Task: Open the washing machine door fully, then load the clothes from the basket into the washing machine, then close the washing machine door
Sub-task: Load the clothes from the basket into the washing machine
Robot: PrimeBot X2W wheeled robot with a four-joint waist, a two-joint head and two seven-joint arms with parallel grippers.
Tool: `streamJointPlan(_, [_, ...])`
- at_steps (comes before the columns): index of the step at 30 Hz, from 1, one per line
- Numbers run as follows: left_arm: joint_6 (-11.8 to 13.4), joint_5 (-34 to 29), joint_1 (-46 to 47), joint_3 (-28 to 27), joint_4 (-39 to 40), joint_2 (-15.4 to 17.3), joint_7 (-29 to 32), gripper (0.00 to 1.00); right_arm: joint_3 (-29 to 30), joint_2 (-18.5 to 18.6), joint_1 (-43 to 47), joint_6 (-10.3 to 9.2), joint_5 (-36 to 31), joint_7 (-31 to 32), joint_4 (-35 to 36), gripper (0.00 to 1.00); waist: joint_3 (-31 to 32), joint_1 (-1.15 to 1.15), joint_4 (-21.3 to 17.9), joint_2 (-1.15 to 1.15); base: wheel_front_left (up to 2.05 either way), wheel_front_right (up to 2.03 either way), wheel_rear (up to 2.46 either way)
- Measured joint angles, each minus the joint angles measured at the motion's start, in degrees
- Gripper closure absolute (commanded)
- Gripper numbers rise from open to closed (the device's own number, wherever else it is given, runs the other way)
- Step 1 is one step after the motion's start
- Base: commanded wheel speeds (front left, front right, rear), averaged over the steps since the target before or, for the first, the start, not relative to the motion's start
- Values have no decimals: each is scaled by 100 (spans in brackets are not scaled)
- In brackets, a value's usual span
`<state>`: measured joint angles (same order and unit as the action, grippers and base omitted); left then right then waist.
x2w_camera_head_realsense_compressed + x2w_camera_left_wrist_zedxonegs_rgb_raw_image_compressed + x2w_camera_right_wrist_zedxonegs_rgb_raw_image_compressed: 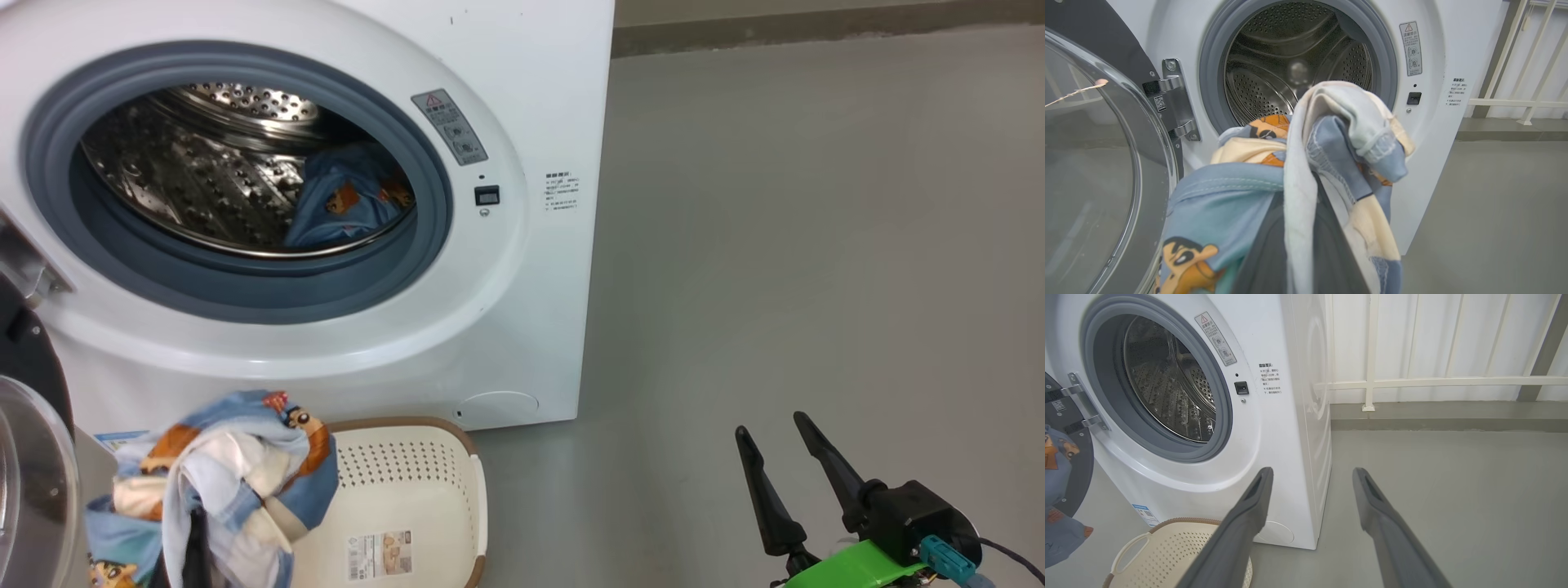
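**Q:** What does the figure contain, counted?

**A:** One washing machine [531,98], upper left of the head view. One washing machine door [1086,163], swung open on one metal hinge [1175,102] at the left of the left wrist view. One basket [408,490], bottom centre of the head view, on the floor [816,245] just in front of the washer. Two grippers, each with two dark fingers.

**Q:** Where are the clothes [229,482]?

**A:** In two places. A bundle of blue, cream and white cloth hangs at the lower left of the head view, in front of the basket's left end. How many pieces it holds cannot be told. One blue printed piece lies inside the drum [204,180], at its right.

**Q:** What is the state of each claw?

**A:** The left gripper [1298,228] is clamped narrow on the bundle, which drapes over its fingers [1267,253]. The right gripper [770,425], at the lower right, stands wide and holds nothing.

**Q:** What labels and writing are there?

**A:** Five items.
- A grey warning sticker [449,126] with a red triangle sits right of the gasket [245,286].
- A small block of printed text [562,192] is further right.
- A blue energy sticker [1143,510] is low on the front.
- A QR code [1160,103] is beside the hinge.
- A paper label [380,555] lies on the basket floor.

None of the writing is legible.
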<state>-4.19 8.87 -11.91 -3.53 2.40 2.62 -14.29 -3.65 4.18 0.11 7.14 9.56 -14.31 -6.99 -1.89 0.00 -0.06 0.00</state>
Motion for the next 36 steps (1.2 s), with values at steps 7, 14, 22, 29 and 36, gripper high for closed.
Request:
streamJointPlan(7, [48, 89, 667, 30, -104, -2, -1, 100, -59, -3, -24, 0, 5, 0, 14, 0, -271, 0, -75, 0, 0, 0, 0])
streamJointPlan(14, [47, 77, 1669, -7, -218, -48, -1, 100, -120, 32, -333, 0, 19, 0, 52, 0, -691, 0, -194, 0, 0, 0, 0])
streamJointPlan(22, [-60, -75, 2759, -118, -553, -7, -3, 100, -174, 46, -578, 0, 21, 0, 87, 0, -1127, 0, -347, 0, 0, 0, 0])
streamJointPlan(29, [-120, -234, 3648, -297, -865, 124, -26, 100, -186, 47, -767, 0, 108, 0, 124, 0, -1598, 0, -509, 0, 0, 0, 0])
streamJointPlan(36, [-168, -319, 4531, -533, -1307, 371, -42, 100, -246, 47, -1077, 0, 116, 0, 241, 0, -2155, -1, -641, 0, 0, 0, 0])
